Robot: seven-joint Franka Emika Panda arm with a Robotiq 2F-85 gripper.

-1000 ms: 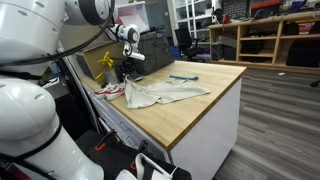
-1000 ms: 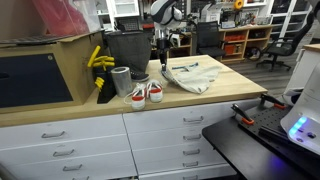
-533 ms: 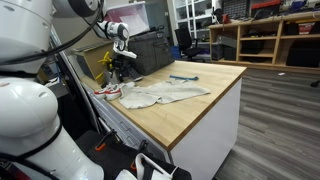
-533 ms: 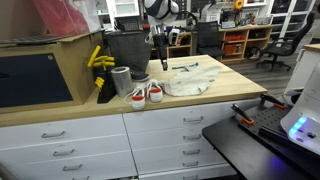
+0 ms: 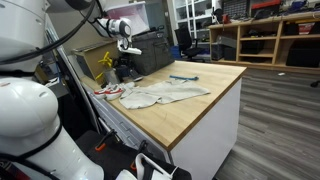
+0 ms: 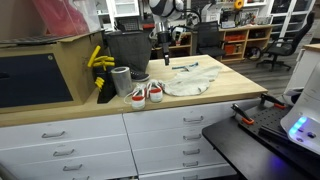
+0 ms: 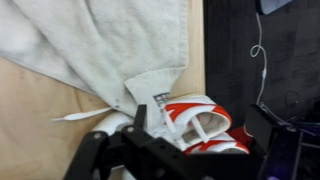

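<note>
Both exterior views mid-range on counter (image 5: pixel 215 78); wrist view close, seemingly overhead; cloth (image 7: pixel 110 45) shared.

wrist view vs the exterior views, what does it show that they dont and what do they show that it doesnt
Only the wrist view: a thin cable on a dark surface, and the white straps of the red and white shoes close up.

Only the exterior views: the black bin, the yellow object, the grey can and the drawers.

Both: the shoes, the pale cloth next to them, the wooden counter, and the gripper near the shoes, jaws apart and empty.
</note>
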